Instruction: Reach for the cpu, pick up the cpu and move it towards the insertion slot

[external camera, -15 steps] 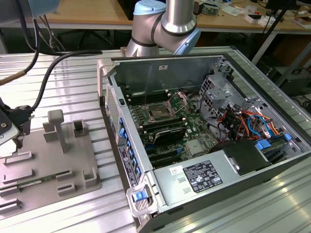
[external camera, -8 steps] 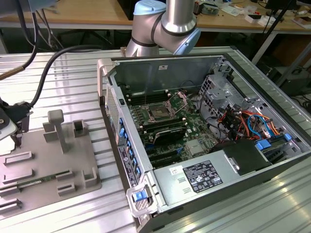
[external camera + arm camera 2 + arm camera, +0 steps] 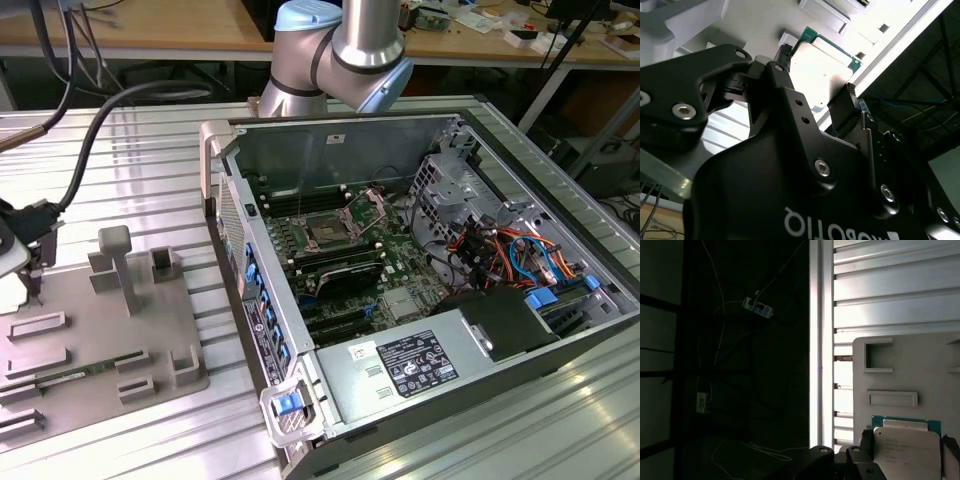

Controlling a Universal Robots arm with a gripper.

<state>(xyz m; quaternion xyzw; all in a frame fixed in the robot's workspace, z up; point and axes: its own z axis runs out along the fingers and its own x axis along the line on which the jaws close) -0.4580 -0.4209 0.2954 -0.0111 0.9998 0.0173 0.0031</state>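
Gripper [image 3: 817, 75] hovering over the grey fixture tray [image 3: 100, 320] at the exterior view's left, fingers [image 3: 847, 107] pinching the cpu [image 3: 825, 60] by opposite edges, insertion slot [image 3: 326, 231] lying well apart in the open computer case [image 3: 330, 135].

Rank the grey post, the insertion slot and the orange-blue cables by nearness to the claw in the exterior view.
1. Grey post, on the fixture plate beside the claw.
2. Insertion slot, middle of the open case.
3. Orange-blue cables, toward the exterior view's right.
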